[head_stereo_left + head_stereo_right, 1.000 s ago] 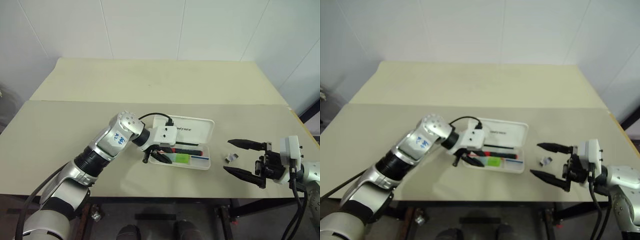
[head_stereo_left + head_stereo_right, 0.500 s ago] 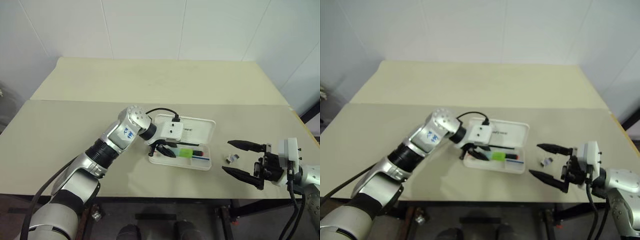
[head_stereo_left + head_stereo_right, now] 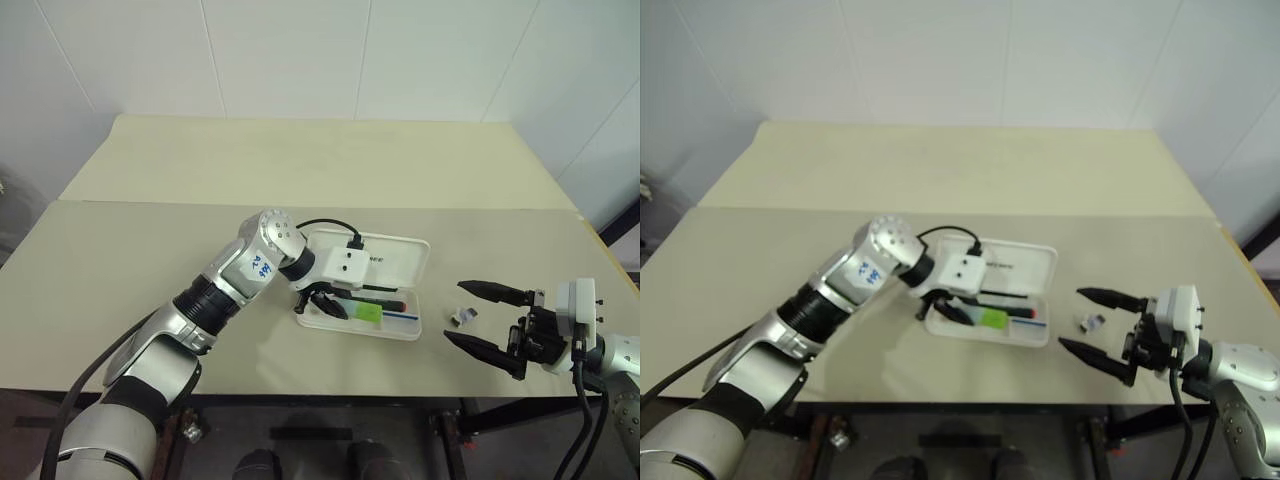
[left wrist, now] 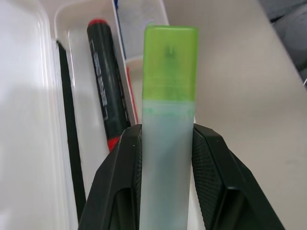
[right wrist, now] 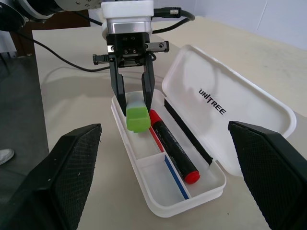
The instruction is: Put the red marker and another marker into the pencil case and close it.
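A: My left hand (image 4: 165, 158) is clamped on the green highlighter (image 4: 169, 110), cap down over the open pencil case (image 3: 410, 330). Since a second ago it has swung further over the tray.

B: And the red marker (image 5: 171, 152)?

A: Lying in the tray beside the highlighter. My right hand (image 3: 487, 318) hasn't moved, fingers wide apart, a small object (image 3: 463, 316) just beyond them.

B: Surroundings?

A: A beige surface (image 3: 300, 170) against white walls (image 3: 300, 60)

Head views overhead; wrist views close on pencil case (image 5: 169, 191).
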`<state>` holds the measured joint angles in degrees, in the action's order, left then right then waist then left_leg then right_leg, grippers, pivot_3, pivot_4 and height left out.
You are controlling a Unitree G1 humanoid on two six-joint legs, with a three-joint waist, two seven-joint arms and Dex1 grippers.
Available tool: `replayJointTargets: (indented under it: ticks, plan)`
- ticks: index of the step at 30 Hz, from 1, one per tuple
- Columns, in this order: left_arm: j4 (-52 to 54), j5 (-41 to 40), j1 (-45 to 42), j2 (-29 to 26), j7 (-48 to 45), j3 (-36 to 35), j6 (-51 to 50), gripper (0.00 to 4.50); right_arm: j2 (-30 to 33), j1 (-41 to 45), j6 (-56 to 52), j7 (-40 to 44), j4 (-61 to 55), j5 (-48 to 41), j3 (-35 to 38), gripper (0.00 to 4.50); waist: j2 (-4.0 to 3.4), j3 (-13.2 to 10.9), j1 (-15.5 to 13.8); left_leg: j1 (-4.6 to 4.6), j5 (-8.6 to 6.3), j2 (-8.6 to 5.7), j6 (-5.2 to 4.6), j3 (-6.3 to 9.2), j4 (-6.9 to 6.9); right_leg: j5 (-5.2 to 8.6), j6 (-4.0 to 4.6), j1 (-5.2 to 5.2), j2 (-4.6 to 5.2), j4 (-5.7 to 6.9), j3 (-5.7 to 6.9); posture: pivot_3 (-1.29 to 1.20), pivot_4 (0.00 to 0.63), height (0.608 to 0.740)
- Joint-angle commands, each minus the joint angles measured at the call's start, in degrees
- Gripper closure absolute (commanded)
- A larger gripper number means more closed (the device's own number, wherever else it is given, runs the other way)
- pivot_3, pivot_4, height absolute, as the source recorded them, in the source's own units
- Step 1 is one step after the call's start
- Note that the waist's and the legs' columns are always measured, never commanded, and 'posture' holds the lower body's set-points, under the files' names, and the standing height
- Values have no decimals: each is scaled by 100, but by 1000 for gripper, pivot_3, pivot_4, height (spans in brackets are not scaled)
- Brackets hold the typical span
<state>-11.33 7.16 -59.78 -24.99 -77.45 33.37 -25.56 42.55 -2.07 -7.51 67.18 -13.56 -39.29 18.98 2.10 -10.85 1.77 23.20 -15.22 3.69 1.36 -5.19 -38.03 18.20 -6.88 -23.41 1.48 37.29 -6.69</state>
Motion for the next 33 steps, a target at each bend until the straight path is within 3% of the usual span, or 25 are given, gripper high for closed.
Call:
replayJointTargets:
  ticks: [1, 23, 33]
  plan:
    - [345, 59, -4, -26, -62, 48, -110, 3414, 21, 33, 104, -33, -162, -15, 199, 0, 0, 0, -1, 0, 0, 0, 0, 0, 0, 0, 0, 0, 0, 0, 0, 0, 150, 740]
    - [646, 274, -13, -90, -59, 224, -576, 3414, 10, 24, 71, -135, -137, 84, 156, 0, 0, 0, -1, 0, 0, 0, 0, 1, 0, 0, 1, 0, 0, 0, 0, 0, 150, 740]
    - [821, 219, 1, -78, -92, 223, -846, 85, -10, 59, 74, -178, -98, 138, 121, 0, 0, 0, -1, 0, 0, 0, 0, 1, 0, 1, 1, 0, 0, 0, 0, 0, 150, 740]
